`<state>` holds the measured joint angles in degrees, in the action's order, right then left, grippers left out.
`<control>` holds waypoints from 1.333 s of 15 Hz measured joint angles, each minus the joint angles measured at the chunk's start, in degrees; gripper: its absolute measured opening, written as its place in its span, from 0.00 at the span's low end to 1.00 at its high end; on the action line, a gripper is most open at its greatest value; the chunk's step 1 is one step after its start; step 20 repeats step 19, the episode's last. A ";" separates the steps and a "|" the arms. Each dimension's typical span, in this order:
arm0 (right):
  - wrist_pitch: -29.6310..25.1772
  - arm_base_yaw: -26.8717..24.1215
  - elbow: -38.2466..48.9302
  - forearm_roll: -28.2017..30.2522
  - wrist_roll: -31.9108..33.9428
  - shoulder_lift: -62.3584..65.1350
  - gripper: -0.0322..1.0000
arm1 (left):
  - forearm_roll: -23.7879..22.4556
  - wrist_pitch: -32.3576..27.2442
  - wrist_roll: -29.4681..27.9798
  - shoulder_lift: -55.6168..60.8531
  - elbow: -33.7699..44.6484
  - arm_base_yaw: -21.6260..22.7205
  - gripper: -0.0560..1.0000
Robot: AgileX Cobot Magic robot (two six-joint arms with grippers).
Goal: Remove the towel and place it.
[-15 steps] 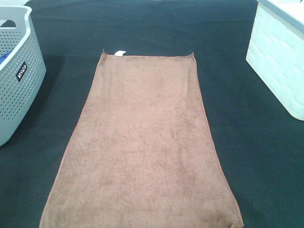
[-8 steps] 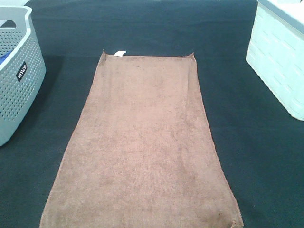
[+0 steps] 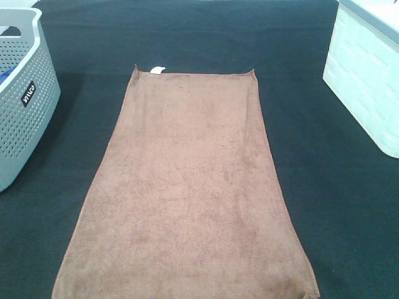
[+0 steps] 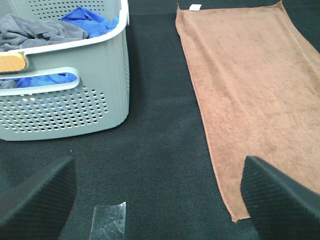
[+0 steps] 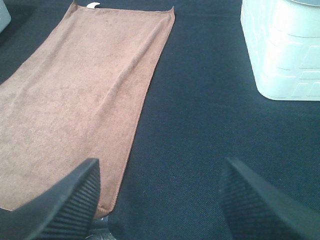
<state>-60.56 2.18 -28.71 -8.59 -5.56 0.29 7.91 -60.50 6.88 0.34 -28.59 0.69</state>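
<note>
Towel lies flat, spread full length on the dark worktop, centre of the overhead view, long axis running 12 to 6; near edge runs off frame at 6. Small white tag sits at the far-left corner, approx 11 o'clock of the towel. No wrinkles or folds visible, edges straight, stitched hem shows along the side in the left wrist view. Grey perforated basket stands at 9 o'clock of the towel, apart from it w/ bare worktop between; left wrist cam shows it holding grey and blue cloths and an orange-tan bit at the handle slot, can't tell what that is. White ribbed bin stands at approx 2 o'clock, also apart from the towel. Left gripper: jaws wide open, nothing held, over bare worktop beside the towel's near-left corner; one pad overlaps the towel edge in view, contact can't tell. Clear tape scrap lies on the worktop between the left pads. Right gripper: jaws part open, nothing held, over the near-right corner zone of the towel; one pad is over the towel's edge, the other over bare worktop. Neither gripper shows in the overhead view. Towel not gripped by either arm.
</note>
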 joint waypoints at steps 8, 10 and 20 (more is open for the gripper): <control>0.00 0.00 0.00 0.00 0.00 0.00 0.66 | 0.23 0.00 -0.52 0.00 0.00 -0.17 0.85; 0.00 0.00 0.00 0.00 0.00 0.00 0.66 | 0.17 0.00 -0.46 0.00 0.00 -0.17 0.85; 0.11 0.00 0.00 0.00 0.00 0.00 0.66 | 0.17 0.00 -0.40 0.00 0.00 -0.17 0.85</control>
